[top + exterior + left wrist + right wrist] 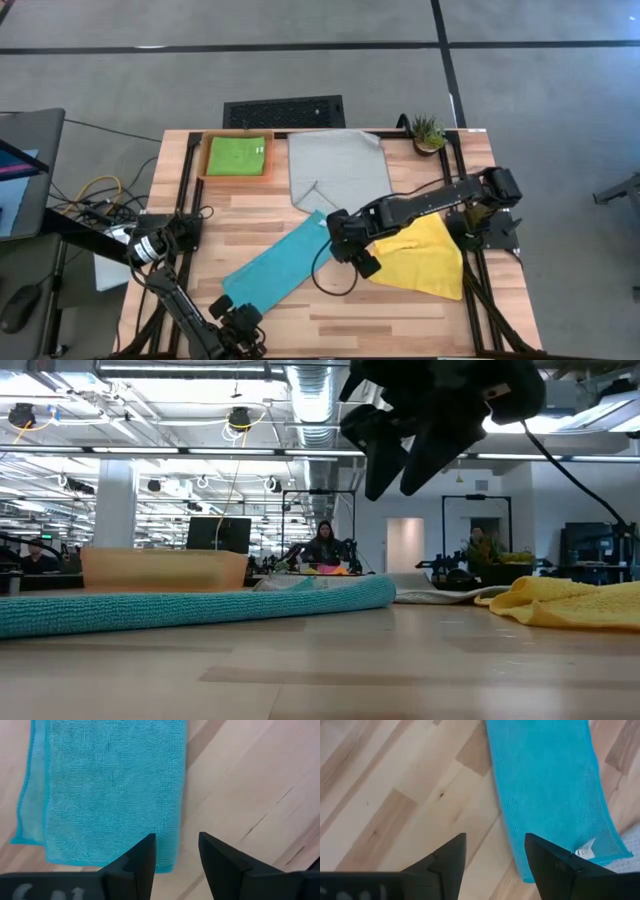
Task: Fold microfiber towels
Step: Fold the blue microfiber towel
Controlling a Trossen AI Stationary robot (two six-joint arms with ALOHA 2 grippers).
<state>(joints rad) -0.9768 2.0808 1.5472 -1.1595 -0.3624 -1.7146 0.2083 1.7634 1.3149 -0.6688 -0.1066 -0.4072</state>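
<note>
Four microfiber towels are showing: green towel [237, 156] lying folded in the orange tray [206, 168], blue towel [276, 264] stretching diagonally mid-table, grey towel [338, 167] behind, yellow towel [424, 257] rightmost. Left gripper [240, 322] and right gripper [352, 246] are both hovering spread, empty.
</note>
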